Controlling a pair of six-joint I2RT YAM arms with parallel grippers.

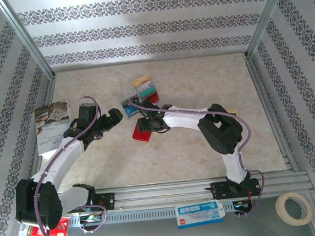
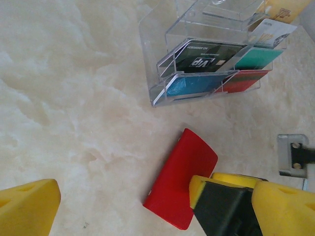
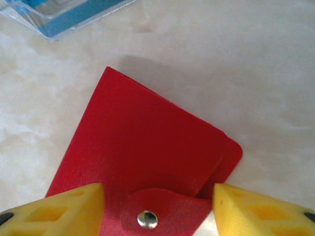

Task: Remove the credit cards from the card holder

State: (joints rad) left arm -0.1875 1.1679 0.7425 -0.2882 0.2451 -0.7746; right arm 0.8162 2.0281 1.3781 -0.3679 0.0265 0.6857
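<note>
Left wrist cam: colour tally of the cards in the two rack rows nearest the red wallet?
Black card: 1
Teal card: 1
Blue card: 1
Red card: 1
Total: 4

The top external camera sits high behind the arm bases, looking down and forward over the whole marbled beige tabletop (image 1: 178, 166). The left wrist camera looks low and slantwise across it toward the clear acrylic card rack (image 2: 206, 59). The right wrist camera hangs very near (almost straight above) the red folded snap-tab wallet (image 3: 147, 147), which all three views share.
</note>
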